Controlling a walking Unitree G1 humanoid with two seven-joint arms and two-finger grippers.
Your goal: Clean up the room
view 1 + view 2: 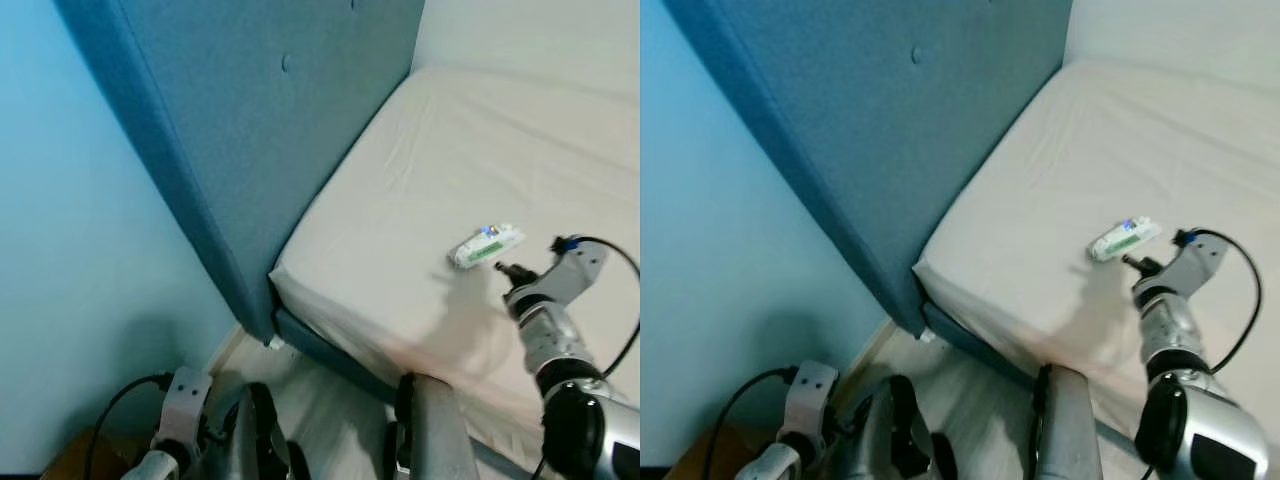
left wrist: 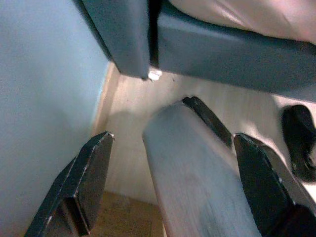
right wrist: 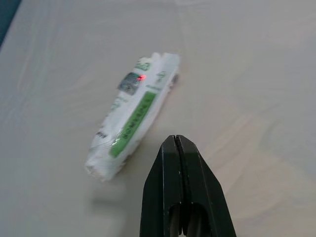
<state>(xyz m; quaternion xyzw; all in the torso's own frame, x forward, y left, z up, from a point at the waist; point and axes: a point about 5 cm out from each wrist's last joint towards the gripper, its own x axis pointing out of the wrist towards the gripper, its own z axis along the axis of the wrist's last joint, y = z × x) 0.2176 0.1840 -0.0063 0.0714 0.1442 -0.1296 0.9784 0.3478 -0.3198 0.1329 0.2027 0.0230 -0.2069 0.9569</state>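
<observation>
Left gripper (image 2: 168, 187) is hanging low at near left over the wood floor (image 2: 133, 123), fingers spread apart, by the bed frame corner. Right gripper (image 3: 183, 197) is reaching out over the bed (image 1: 430, 180) at right, fingers pressed together, tip just beside but not touching one white-and-green packet (image 3: 132, 116) lying flat on the sheet.

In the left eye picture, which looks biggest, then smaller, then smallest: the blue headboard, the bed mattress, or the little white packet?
1. Mattress and blue headboard: too alike to rank.
2. White packet, smallest by far.
</observation>
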